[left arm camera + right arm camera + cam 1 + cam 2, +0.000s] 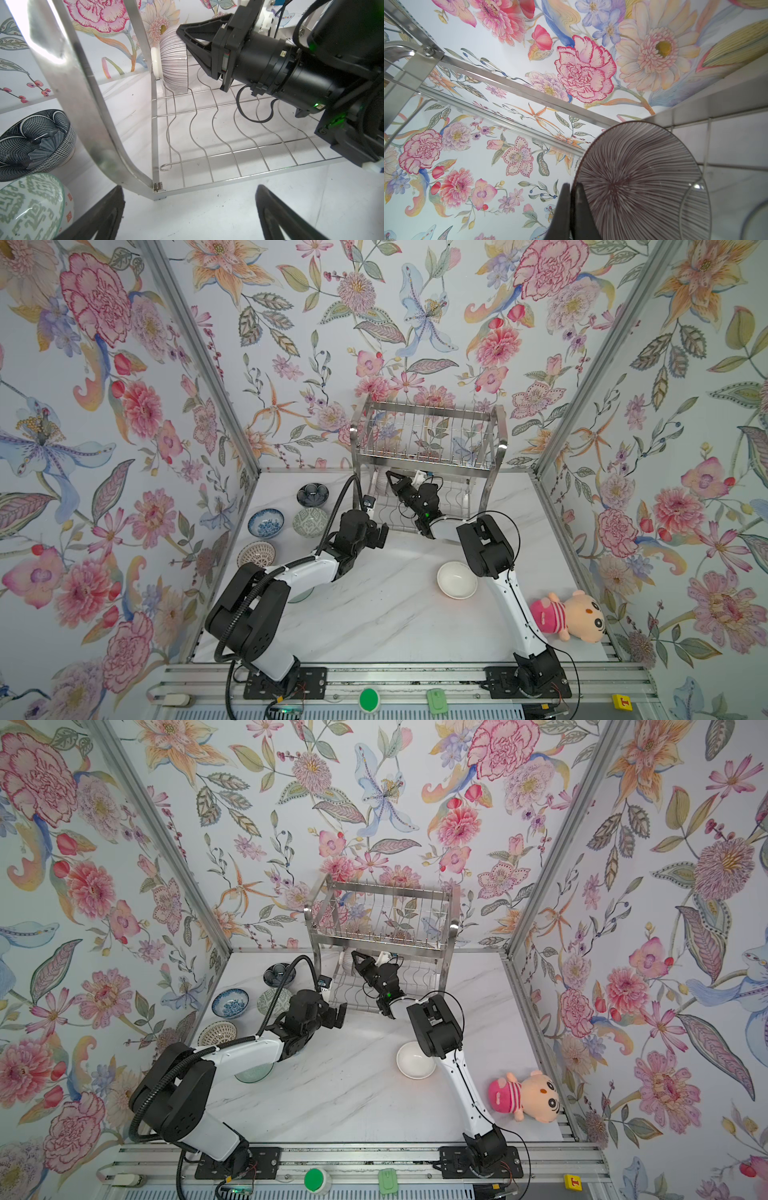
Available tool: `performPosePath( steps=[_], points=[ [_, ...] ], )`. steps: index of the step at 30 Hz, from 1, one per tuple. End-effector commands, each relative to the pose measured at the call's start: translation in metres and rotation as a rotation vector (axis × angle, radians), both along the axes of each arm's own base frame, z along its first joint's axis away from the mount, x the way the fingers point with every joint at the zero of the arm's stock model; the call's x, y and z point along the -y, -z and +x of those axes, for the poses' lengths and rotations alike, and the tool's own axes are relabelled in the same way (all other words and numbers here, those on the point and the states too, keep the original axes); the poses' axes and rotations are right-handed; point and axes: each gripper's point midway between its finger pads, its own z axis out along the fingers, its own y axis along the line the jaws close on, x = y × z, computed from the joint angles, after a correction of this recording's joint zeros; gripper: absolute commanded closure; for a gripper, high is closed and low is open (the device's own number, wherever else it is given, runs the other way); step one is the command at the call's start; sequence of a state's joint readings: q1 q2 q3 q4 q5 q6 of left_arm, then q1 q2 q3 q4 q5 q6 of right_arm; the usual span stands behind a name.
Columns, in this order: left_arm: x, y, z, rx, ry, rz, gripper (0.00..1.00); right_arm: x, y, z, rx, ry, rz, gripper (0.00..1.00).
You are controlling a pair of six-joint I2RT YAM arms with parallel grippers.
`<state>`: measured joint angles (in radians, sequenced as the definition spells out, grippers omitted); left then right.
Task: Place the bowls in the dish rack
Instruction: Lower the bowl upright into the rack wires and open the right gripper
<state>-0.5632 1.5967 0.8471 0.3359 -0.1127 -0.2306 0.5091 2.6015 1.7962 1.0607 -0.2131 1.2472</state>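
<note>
The dish rack (428,406) (386,886) stands at the back of the table, and its steel leg (83,83) is close in the left wrist view. A striped bowl (174,62) (639,176) stands on edge at the left end of the lower shelf. My right gripper (388,475) (180,31) (572,187) is shut on its rim. My left gripper (380,535) (190,191) is open and empty over the table, just in front of the rack's left front corner. A white bowl (457,580) sits by the right arm.
Left of the rack sit a dark navy bowl (312,494) (35,141), a grey-green patterned bowl (310,521) (31,205), a blue-white floral bowl (266,522) and a tan lattice bowl (256,553). A glass bowl (251,1073) lies under the left arm. A plush toy (569,616) lies front right.
</note>
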Motion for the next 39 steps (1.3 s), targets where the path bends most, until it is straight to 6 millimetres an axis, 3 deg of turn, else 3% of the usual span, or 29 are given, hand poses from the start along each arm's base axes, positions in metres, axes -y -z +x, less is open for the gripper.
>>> performPosePath(
  steps=[1,15,32,33,39],
  points=[
    [0.002,-0.012,0.003,0.027,-0.002,0.005,0.01,-0.002,-0.010,0.002,0.032,-0.001,0.032,1.00],
    [0.001,-0.009,-0.002,0.013,-0.003,-0.018,0.01,-0.006,-0.008,-0.001,0.010,0.013,0.067,0.89],
    [-0.001,-0.006,-0.004,0.001,-0.006,-0.009,0.01,-0.006,-0.002,0.000,-0.018,0.034,0.069,0.87],
    [-0.001,-0.019,-0.006,0.025,-0.004,-0.025,0.01,-0.007,-0.003,0.000,-0.017,0.034,0.069,0.87],
    [-0.003,-0.023,-0.007,0.030,-0.009,-0.032,0.01,-0.006,-0.008,-0.005,-0.015,0.035,0.065,0.87]
  ],
)
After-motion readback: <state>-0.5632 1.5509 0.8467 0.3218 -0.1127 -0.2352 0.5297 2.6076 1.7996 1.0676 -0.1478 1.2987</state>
